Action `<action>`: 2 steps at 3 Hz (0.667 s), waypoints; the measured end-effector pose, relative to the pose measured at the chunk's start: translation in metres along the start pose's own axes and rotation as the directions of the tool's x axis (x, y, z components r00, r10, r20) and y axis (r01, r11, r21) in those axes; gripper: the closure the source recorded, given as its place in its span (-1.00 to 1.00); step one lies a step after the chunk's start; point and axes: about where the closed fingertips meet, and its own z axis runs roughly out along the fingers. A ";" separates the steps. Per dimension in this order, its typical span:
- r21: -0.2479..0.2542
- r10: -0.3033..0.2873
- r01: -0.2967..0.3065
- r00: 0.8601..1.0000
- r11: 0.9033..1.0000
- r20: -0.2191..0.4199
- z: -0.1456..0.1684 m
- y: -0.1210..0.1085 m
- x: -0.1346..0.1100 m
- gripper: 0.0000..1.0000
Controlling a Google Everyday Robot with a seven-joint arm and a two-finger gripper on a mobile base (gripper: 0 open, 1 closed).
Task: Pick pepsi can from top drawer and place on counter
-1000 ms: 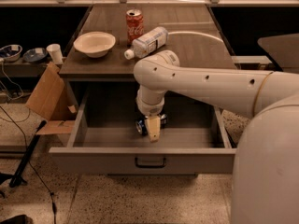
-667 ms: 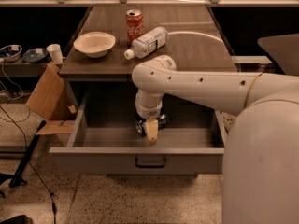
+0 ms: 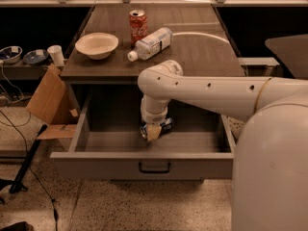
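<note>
The top drawer [image 3: 144,165] stands pulled out, its flat front panel nearest the camera with a small dark handle [image 3: 154,168] at its middle. The white arm [image 3: 211,90] reaches over the drawer's right wall and bends down into the box. The gripper [image 3: 152,133] hangs inside the drawer, near the middle of its width and toward its front half, pointing down at the drawer floor. Its jaws are closing around the pepsi can [image 3: 165,125], with one pale jaw crossing the front of the can. The can lies tilted on its side inside the drawer, its blue ends showing to either side of that jaw. I cannot tell whether it touches the drawer floor or is just above it.

Directly above and behind the drawer lies the desk [image 3: 202,57], a dark wood-grain top. On it, above the drawer's left part, sits a shallow cream bowl [image 3: 96,44]. Above the drawer's middle stands a red Coca-Cola can [image 3: 138,26], upright. Just beside it a clear plastic bottle [image 3: 151,43] lies on its side, its white cap pointing toward the drawer. A thin white cable [image 3: 202,33] curves over the desk above the drawer's right part. Left of the drawer, beside its left wall, leans an open cardboard box [image 3: 48,97]
</note>
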 end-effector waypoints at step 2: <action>0.151 0.006 -0.021 0.995 0.988 0.096 -0.069 0.026 -0.002 0.98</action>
